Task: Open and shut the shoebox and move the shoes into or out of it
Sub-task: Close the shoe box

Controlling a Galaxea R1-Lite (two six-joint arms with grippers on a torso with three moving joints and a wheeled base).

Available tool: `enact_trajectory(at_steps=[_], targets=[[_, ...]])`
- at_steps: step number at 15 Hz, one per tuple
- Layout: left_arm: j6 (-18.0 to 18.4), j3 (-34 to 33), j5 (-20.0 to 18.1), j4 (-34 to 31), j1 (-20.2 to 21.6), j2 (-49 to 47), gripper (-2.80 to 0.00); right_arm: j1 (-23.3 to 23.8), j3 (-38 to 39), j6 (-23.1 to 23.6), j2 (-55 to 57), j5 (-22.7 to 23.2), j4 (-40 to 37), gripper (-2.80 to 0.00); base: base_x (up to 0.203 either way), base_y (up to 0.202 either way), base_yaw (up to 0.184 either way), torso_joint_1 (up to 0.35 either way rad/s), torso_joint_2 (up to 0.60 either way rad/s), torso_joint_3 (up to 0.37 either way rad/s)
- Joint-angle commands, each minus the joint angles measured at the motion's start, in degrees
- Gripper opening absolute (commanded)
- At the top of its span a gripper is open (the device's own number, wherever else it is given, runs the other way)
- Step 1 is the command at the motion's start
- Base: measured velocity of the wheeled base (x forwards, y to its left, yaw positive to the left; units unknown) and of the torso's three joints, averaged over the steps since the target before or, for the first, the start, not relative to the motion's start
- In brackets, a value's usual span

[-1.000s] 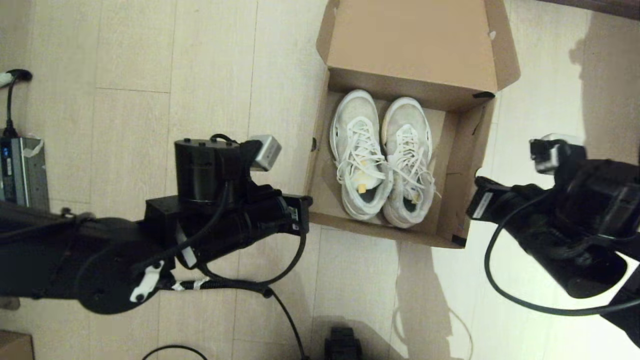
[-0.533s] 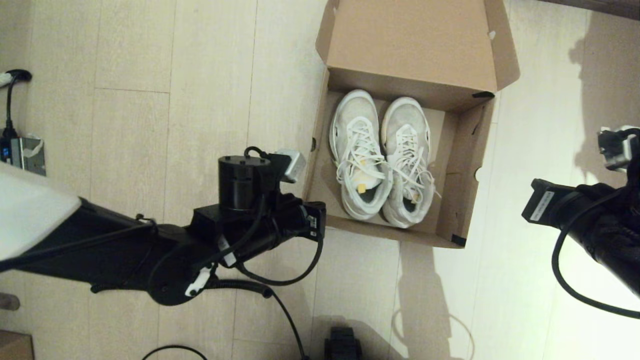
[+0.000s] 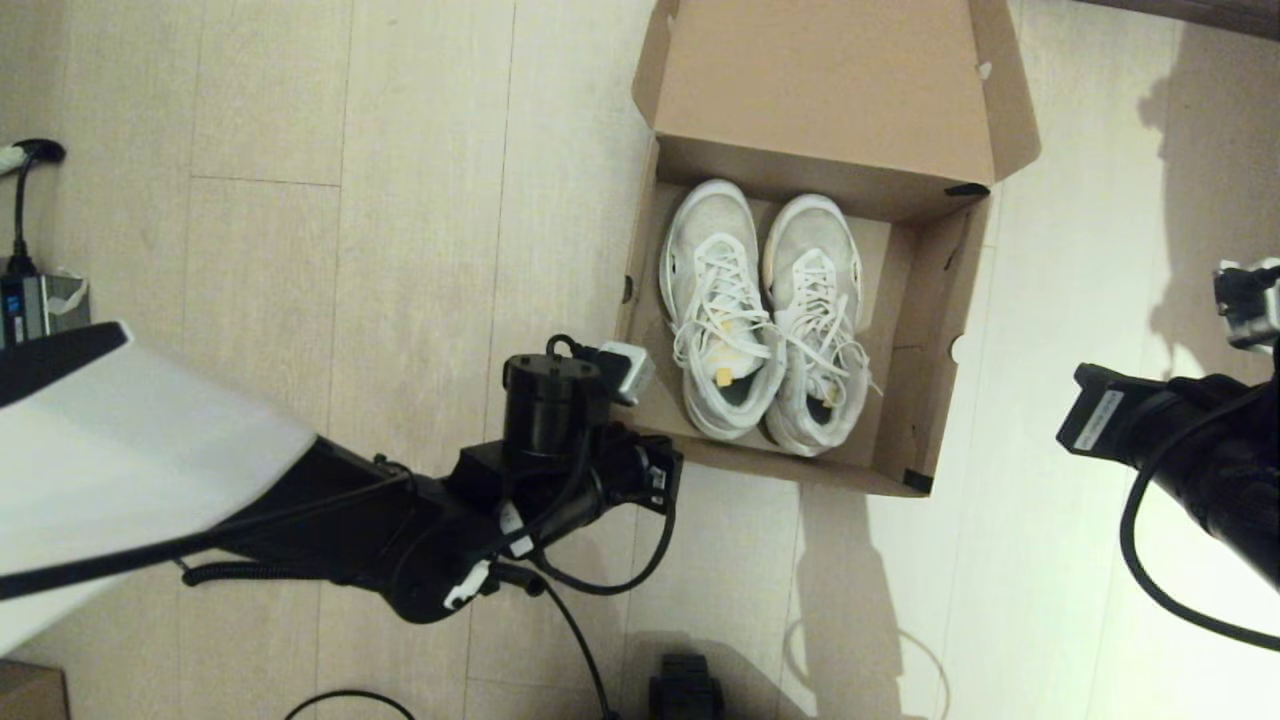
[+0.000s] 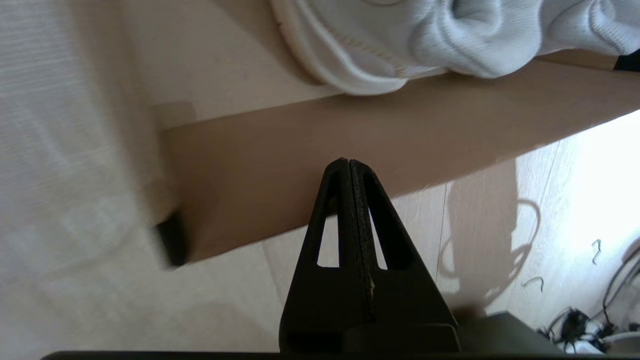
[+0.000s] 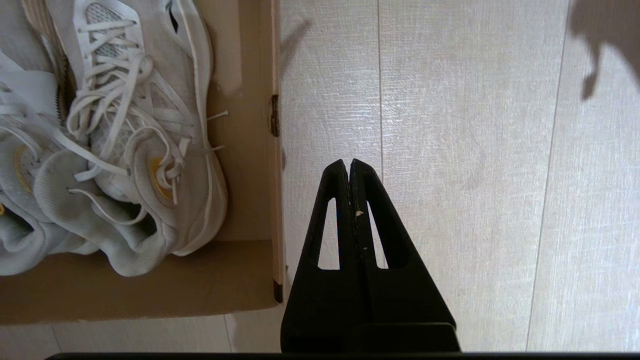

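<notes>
The brown shoebox [image 3: 925,300] stands open on the floor, its lid [image 3: 830,80] folded back at the far side. Both white sneakers [image 3: 720,300] lie side by side inside, toes pointing away from me. My left arm [image 3: 560,440] hangs at the box's near left corner. Its gripper [image 4: 348,162] is shut and empty, its tip over the inner face of the front wall [image 4: 250,170], with a sneaker heel [image 4: 375,50] just beyond. My right gripper [image 5: 348,162] is shut and empty over bare floor, right of the box's wall [image 5: 240,100] and the shoes [image 5: 145,135].
A power unit with a cable [image 3: 40,300] sits at the far left edge. A small brown box corner [image 3: 25,690] shows at the bottom left. Black cables [image 3: 580,620] and a dark object [image 3: 685,690] lie near the bottom centre. Wood floor surrounds the box.
My left arm has swung right and nearer, up to the box's near left corner. My right arm has drawn away from the box's right wall toward the right edge.
</notes>
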State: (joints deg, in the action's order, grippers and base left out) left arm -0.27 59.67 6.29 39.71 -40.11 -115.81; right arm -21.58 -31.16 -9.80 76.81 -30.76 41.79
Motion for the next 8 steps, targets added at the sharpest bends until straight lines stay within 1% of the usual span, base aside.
enact_trajectory(at_steps=[1, 4, 8], targets=[[0.2, -0.1, 0.9, 0.9, -0.2, -2.4, -2.80, 0.0, 0.5, -0.1, -0.3, -0.2, 0.3, -2.80, 0.000, 0.000, 0.000, 0.000, 0.00, 0.000], [0.2, -0.8, 1.2, 0.9, -1.0, -2.4, -2.80, 0.0, 1.3, -0.1, -0.3, -0.1, 0.4, -2.80, 0.000, 0.000, 0.000, 0.000, 0.00, 0.000], [-0.1, -4.1, 3.2, 1.7, -4.9, -2.1, -2.80, 0.0, 1.0, -0.1, -0.6, -0.3, 0.3, -2.80, 0.000, 0.000, 0.000, 0.000, 0.00, 0.000]])
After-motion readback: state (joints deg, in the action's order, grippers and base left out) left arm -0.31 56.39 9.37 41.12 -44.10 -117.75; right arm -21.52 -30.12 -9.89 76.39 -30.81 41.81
